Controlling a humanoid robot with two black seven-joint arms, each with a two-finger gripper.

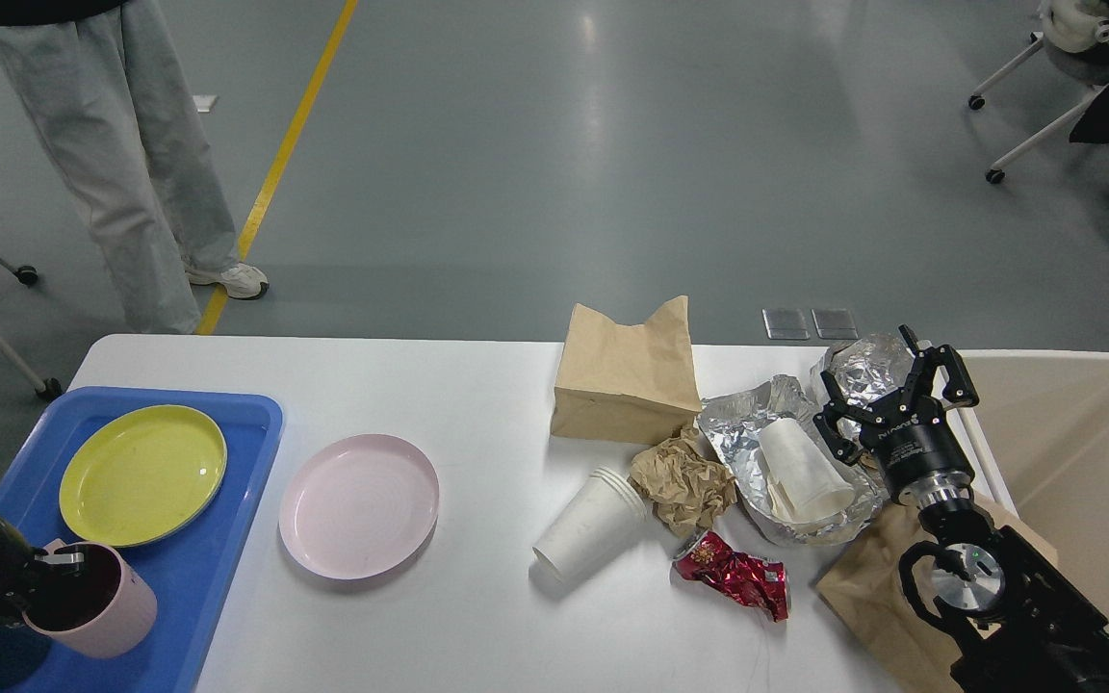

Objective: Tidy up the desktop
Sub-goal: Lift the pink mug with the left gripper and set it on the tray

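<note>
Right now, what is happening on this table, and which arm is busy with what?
The left hand grips a pink mug by its rim, over the near end of the blue tray, which holds a yellow plate. A pink plate lies on the desktop. The right hand hangs open over the foil and paper-cup litter, beside the beige bin. Paper cups, a brown bag and a crushed red can await clearing.
</note>
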